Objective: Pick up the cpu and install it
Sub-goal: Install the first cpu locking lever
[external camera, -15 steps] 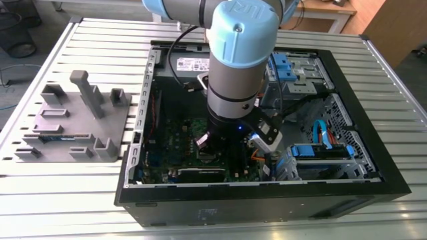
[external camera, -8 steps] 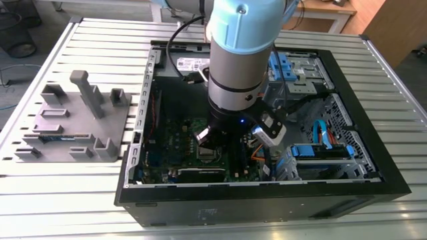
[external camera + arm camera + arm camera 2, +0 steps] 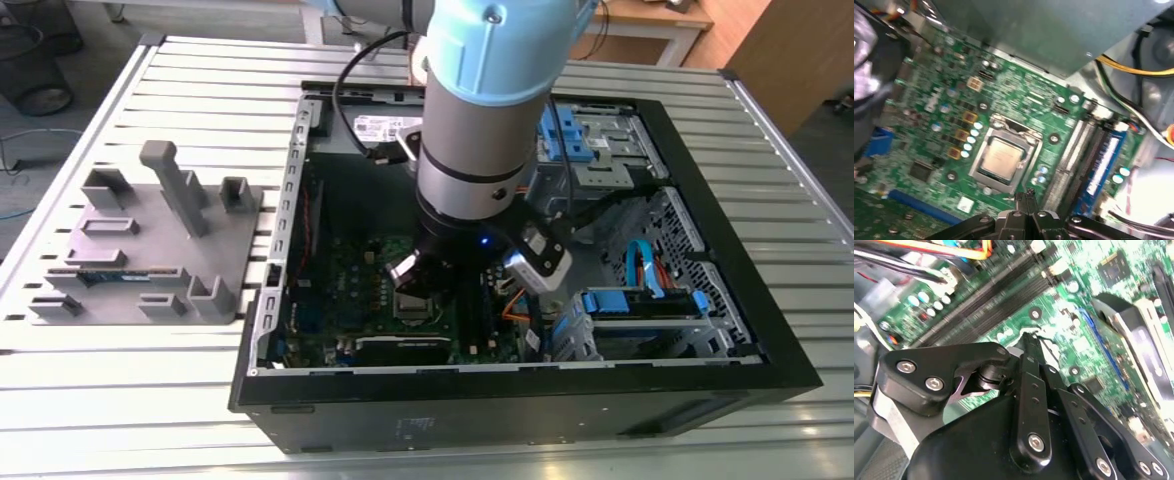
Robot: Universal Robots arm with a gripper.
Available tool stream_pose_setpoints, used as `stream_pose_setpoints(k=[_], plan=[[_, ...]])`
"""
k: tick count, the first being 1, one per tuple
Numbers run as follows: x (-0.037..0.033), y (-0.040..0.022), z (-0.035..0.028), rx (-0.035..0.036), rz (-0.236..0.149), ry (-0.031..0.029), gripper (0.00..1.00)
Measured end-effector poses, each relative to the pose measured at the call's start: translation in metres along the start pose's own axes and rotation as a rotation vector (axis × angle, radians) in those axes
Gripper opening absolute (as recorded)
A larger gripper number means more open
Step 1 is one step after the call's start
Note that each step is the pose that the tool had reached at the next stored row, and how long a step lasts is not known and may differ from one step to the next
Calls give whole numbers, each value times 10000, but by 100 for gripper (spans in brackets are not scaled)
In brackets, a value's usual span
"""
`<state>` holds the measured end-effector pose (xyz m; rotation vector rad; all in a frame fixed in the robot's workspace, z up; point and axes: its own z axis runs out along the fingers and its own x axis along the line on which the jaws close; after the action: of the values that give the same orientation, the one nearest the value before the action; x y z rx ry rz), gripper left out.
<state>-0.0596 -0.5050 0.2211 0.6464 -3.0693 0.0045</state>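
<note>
Looking at the first wrist view, you see the cpu (image 3: 999,159) already lying flat in its socket (image 3: 1008,156) on the motherboard (image 3: 1019,95) — the pick-up looks done and the chip appears seated. What's left is hard to judge: a thin metal frame rings the chip, but you cannot tell whether its retaining lever is latched.

Your gripper (image 3: 1025,199) hangs just above the board, near the socket edge that faces the memory slots (image 3: 1079,155). Its black fingers (image 3: 1030,347) are drawn together to a narrow tip, nothing between them. In the exterior view the arm reaches down into the open computer case (image 3: 534,390), gripper (image 3: 430,292) low over the board's middle.

Materials: cpu top is pale silvery metal, matte, square with a thin darker rim. Socket frame is bright stamped steel. Motherboard is green, crowded with small round capacitors and tan square parts; memory slots are long, black and ribbed, with a blue one beside them. Gripper links are black, smooth, held with shiny hex screws. Case is black sheet metal with blue plastic drive brackets — it rests on a ribbed aluminium table (image 3: 107,390), a grey plastic parts fixture (image 3: 147,240) to the exterior view's left.
</note>
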Motion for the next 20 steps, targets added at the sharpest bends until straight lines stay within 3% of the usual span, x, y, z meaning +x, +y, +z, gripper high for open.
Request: stream_pose_setpoints(k=[2, 7, 15, 17, 20], plan=[[-3, -1, 2, -134, -1, 305, 11], [-2, -1, 2, -170, 0, 388, 11], [146, 108, 5, -162, -1, 366, 11], [177, 147, 5, -134, -1, 298, 11], [212, 169, 6, -50, 1, 104, 11]])
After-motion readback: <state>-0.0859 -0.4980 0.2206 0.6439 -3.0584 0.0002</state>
